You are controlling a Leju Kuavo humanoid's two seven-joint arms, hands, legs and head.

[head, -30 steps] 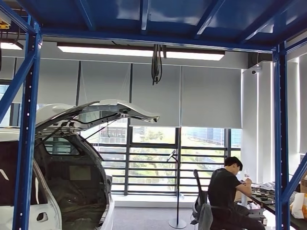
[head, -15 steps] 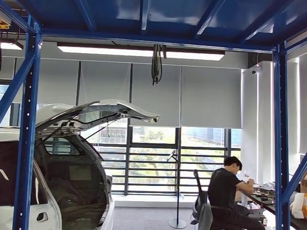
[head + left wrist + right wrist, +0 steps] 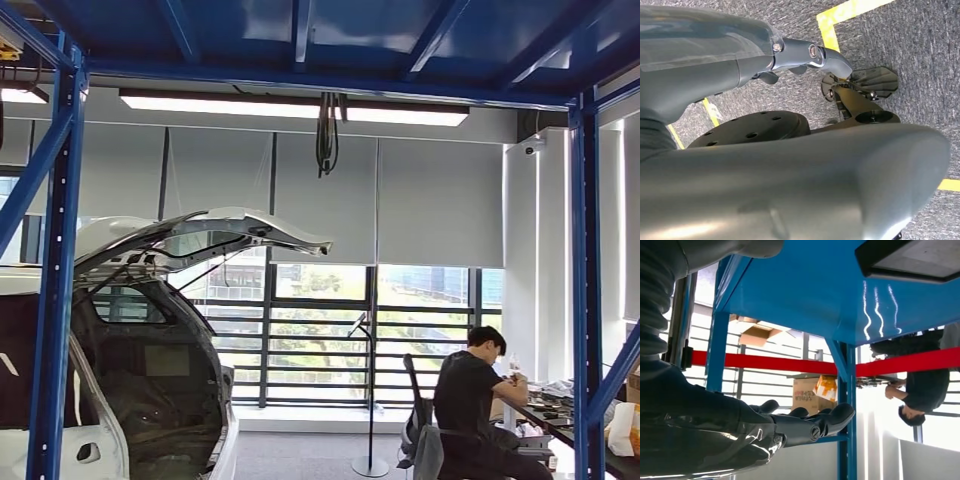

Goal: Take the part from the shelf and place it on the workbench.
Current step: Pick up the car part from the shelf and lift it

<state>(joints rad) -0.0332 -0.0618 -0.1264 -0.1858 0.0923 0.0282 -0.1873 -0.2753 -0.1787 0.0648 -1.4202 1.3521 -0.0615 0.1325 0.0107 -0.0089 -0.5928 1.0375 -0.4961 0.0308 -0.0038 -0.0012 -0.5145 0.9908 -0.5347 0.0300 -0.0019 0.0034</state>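
The robot looks up and far out, under the blue shelf [image 3: 317,35], so its head sees the room and not its own arms. A white car [image 3: 128,330] stands with its back door lifted. A person [image 3: 472,400] sits at a tabletop [image 3: 562,415] by the windows.

The right hand [image 3: 764,432] is raised near the shelf's blue post [image 3: 846,415]. Its fingers [image 3: 828,421] reach out straight and hold nothing, probably so they are ready to take something. Some boxes [image 3: 815,392] sit farther back.

The left hand [image 3: 791,55] hangs down over the grey carpet [image 3: 926,40] with its yellow lines. It holds nothing, and its fingers look spread out.

I cannot see the part anywhere, so I cannot tell where it is. I think the taking has not started yet.
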